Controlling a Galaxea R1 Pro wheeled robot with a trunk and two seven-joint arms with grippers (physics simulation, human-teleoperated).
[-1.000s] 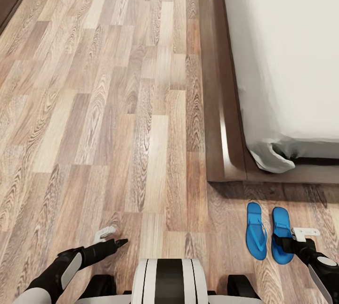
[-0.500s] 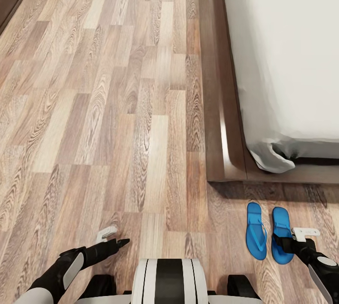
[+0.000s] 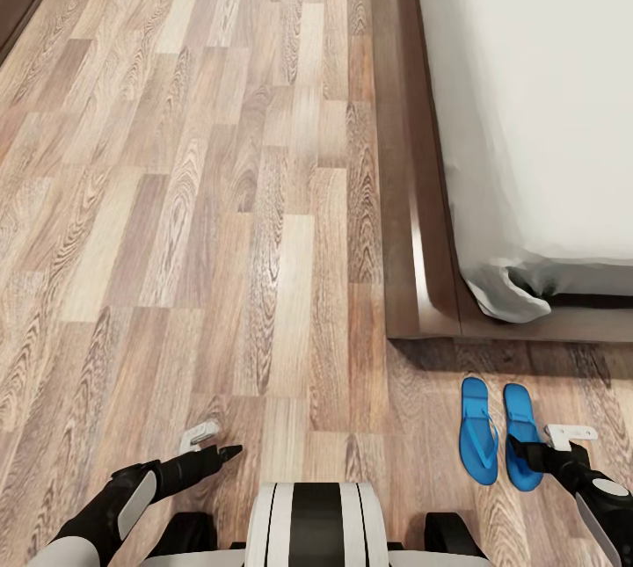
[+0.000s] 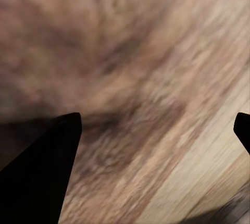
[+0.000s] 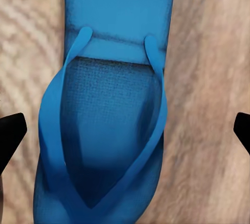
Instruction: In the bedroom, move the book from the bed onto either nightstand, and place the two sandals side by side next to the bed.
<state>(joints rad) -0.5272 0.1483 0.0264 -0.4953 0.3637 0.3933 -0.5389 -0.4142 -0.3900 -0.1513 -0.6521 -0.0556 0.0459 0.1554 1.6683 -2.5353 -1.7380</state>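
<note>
Where the wood-plank floor (image 3: 220, 198) meets the foot of the bed (image 3: 422, 268), the two sandals (image 3: 501, 444) are laid flat, side by side and just apart. The right gripper (image 3: 538, 451) is held low over the right-hand sandal (image 5: 107, 125), its fingers spread wide to either side of the strap. The left gripper (image 3: 211, 444) is extended forward above bare planks, its fingertips (image 4: 44, 166) likewise parted with nothing between.
</note>
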